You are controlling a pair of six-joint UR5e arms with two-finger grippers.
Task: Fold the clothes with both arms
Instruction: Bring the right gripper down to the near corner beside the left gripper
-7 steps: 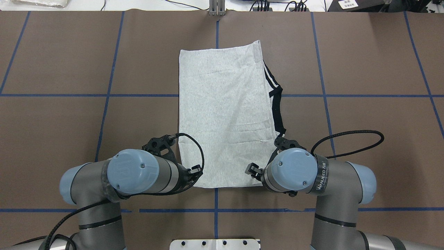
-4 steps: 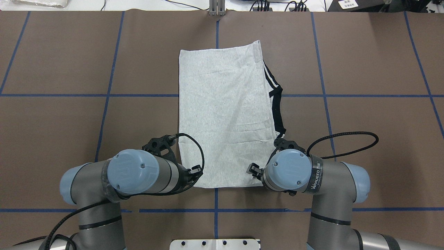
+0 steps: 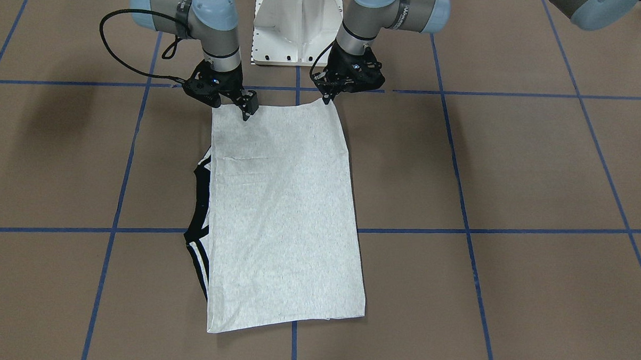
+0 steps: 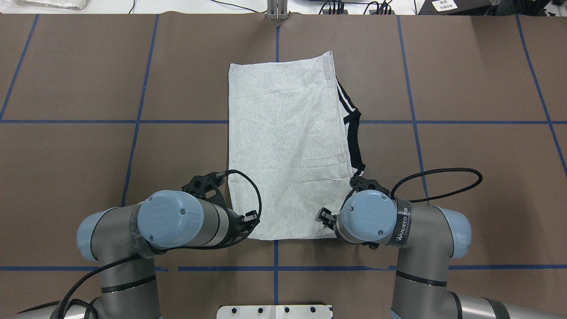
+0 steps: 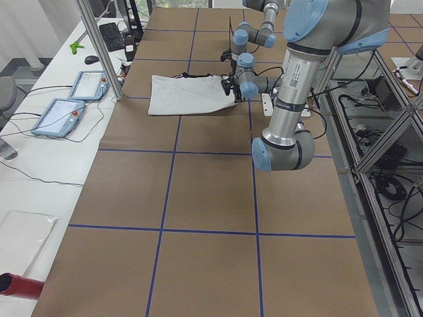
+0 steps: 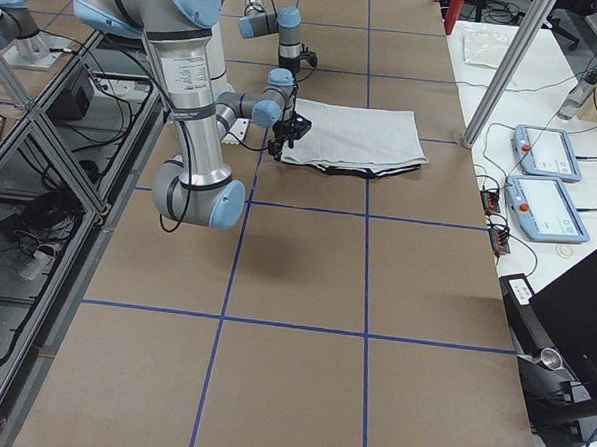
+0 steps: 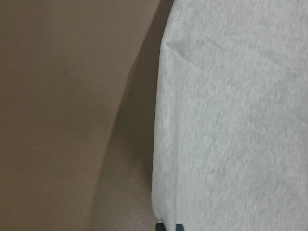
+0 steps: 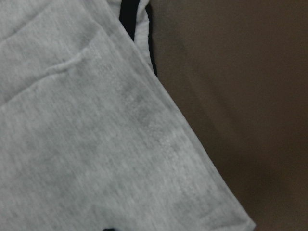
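Table: you face a brown-covered table (image 4: pixel 465 79) crossed by a grid of blue tape lines (image 4: pixel 88 121).
T-shirt: your grey T-shirt (image 4: pixel 283 146) lies flat at mid-table, folded into a long rectangle.
Trim: black striped edging (image 4: pixel 352 128) pokes out along its right side.
Pedestal: a white base plate (image 4: pixel 274 311) sits at the robot's edge.

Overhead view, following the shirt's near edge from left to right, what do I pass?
Left arm → left gripper → shirt → right gripper → right arm.
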